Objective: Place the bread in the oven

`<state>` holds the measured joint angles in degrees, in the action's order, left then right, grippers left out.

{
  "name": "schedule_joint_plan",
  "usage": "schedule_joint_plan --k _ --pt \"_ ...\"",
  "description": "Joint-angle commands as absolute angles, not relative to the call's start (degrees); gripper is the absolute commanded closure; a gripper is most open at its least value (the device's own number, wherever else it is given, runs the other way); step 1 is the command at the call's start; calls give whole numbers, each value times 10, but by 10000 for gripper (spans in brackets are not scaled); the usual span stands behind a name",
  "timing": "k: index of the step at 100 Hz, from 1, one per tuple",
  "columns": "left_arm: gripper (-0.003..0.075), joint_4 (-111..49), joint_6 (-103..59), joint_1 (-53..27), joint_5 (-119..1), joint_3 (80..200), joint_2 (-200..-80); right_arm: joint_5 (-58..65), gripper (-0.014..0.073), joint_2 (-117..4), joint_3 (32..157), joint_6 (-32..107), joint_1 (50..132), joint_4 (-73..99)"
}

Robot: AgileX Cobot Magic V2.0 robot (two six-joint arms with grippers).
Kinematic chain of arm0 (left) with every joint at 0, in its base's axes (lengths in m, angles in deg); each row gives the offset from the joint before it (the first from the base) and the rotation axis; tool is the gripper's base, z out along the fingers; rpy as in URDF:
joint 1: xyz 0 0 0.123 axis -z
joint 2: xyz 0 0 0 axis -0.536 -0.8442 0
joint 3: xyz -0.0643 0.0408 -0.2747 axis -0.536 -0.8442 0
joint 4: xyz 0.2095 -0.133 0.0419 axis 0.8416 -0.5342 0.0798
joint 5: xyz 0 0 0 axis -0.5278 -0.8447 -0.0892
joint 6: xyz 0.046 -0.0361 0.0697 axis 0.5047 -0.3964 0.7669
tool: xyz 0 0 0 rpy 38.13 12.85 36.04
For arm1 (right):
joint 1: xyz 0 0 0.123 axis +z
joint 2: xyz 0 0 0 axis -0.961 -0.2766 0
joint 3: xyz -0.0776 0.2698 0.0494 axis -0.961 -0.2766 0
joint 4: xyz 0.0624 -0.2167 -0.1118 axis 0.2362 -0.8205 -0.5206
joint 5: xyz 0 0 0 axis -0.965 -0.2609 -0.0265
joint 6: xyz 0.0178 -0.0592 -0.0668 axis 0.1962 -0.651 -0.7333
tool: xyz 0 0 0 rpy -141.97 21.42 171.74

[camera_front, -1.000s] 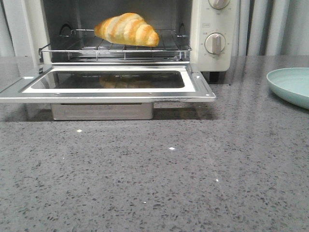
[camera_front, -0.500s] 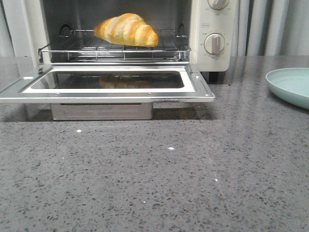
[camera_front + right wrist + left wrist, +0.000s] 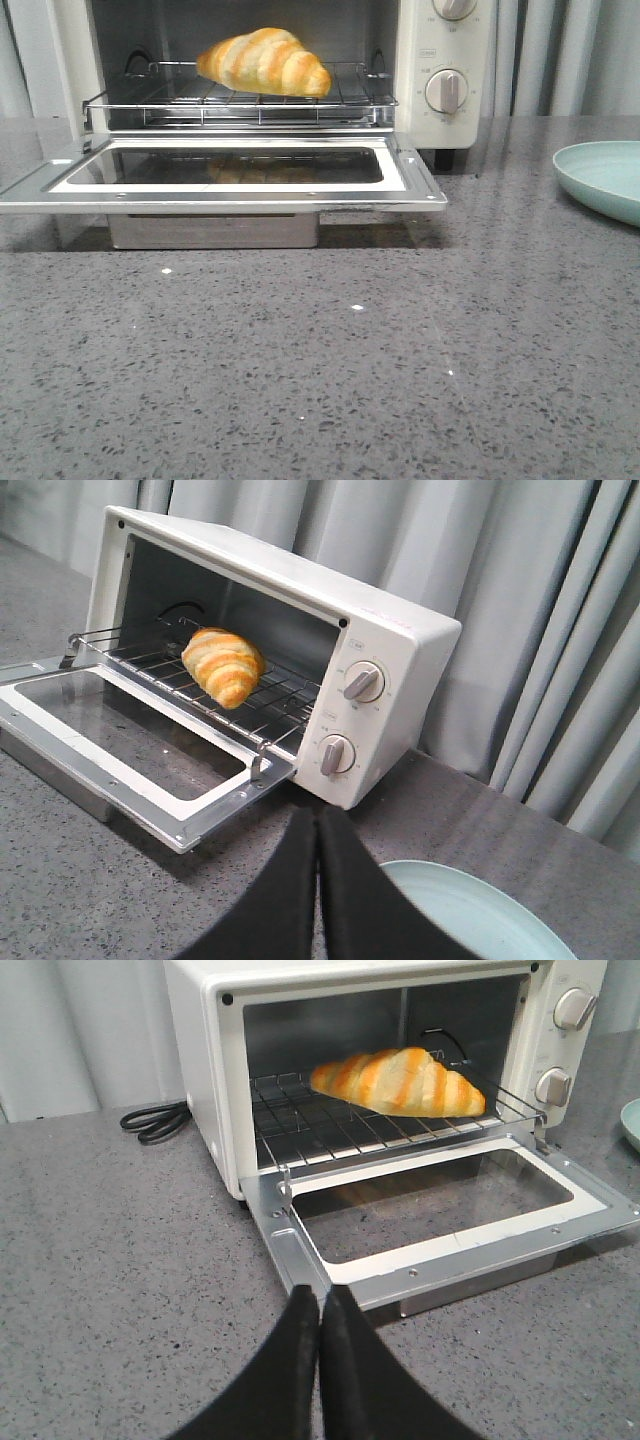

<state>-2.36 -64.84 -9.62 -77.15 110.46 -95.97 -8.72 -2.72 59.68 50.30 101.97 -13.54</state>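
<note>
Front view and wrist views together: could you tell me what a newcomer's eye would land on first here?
The golden striped bread stands out first, lying on the wire rack inside the cream oven, whose glass door hangs fully open over the grey counter. Next, a pale green plate at the right.

Soft even light, sharp focus, faint countertop (image 3: 350, 360) glints

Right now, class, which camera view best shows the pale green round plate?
The front view: the pale green plate lies on the grey counter, its rim and inside visible. The right wrist view hides part behind the shut right gripper; the left wrist view catches an edge.
</note>
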Motion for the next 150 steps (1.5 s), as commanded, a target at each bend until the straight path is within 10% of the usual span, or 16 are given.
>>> schedule_joint_plan --k 1,51,150 --pt "741 -51 -654 -105 -725 1108 -957 -37 641 -34 609 505 1017 -145" --pt "741 -176 -543 -324 -514 872 -806 -37 641 -34 609 505 1017 -145" --pt "741 -155 -542 -325 -602 813 -806 -37 641 -34 609 505 1017 -145"
